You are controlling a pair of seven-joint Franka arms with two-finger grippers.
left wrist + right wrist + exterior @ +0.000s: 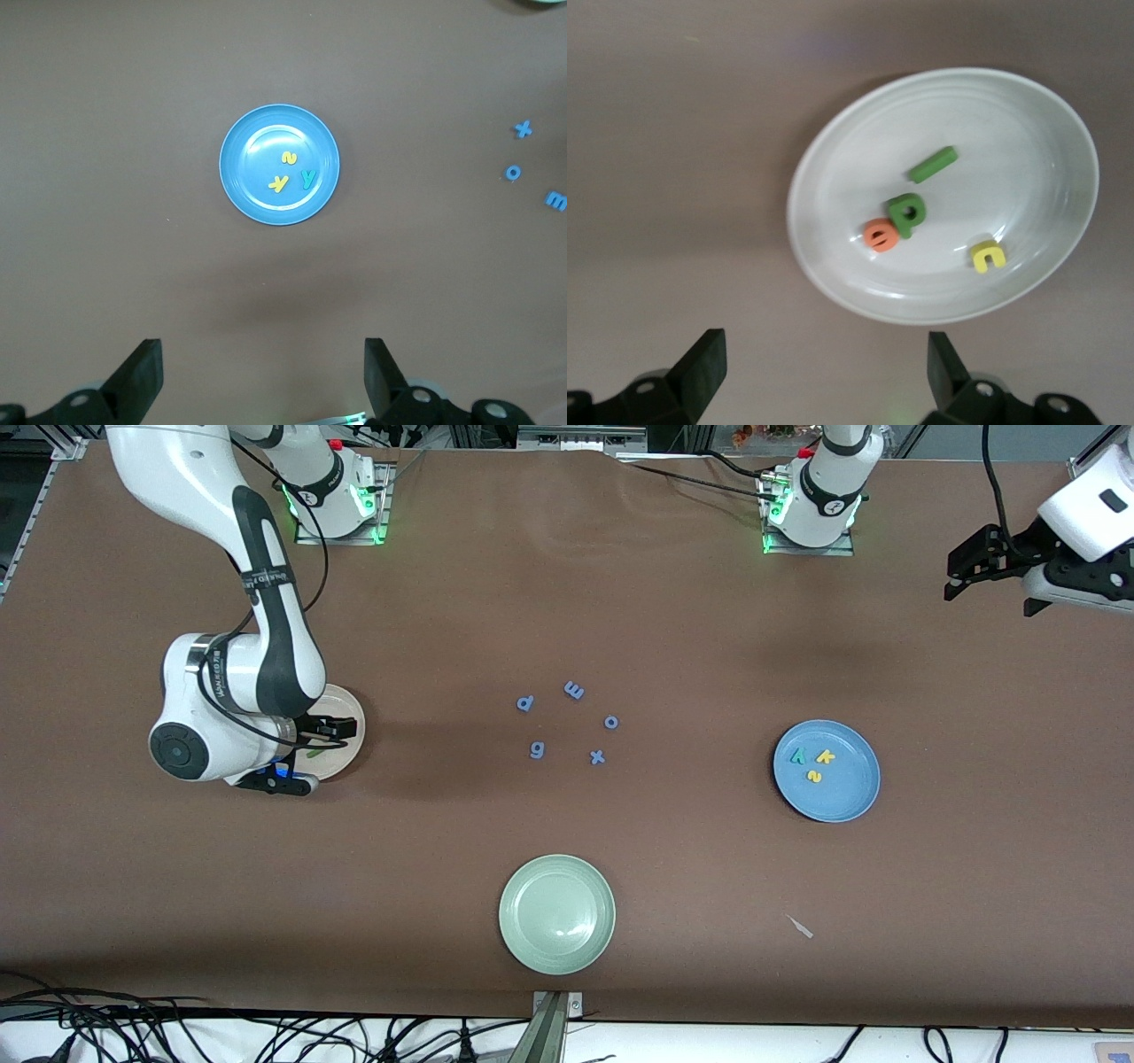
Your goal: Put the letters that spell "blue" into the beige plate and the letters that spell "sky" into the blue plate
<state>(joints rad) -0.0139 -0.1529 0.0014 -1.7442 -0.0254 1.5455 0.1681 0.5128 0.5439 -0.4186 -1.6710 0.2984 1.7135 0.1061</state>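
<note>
Right wrist view shows the round cream-beige plate (1028, 115) directly below the right gripper (824, 376), whose fingers stand wide apart with nothing between them. Four small foam letters lie in the plate: a green straight l (934, 164), a green b (907, 212), an orange e (881, 235) touching the b, and a yellow u (988, 255) lying apart from the others.

Front view places the beige plate at the right arm's end of the table, mostly covered by that arm's wrist. The round medium-blue plate (850, 802) lies toward the left arm's end and holds a teal-green y (798, 756), a yellow k (826, 757) and a yellow s (814, 776). The left gripper (992, 571) waits over bare table at that end, fingers open and empty.

Judged from this layout, both words appear sorted; no task letter remains on the table.

Handling note: the foam letters are probably very light, soft and thin. Grip across a straight stroke, fingers close to the surface, with light closing force; they may cling to a finger pad on release. The plates are likely rigid and may slide if pushed.

Five periwinkle-blue foam letters (574, 689) and a pale green round plate (523, 943) are not part of the task.
</note>
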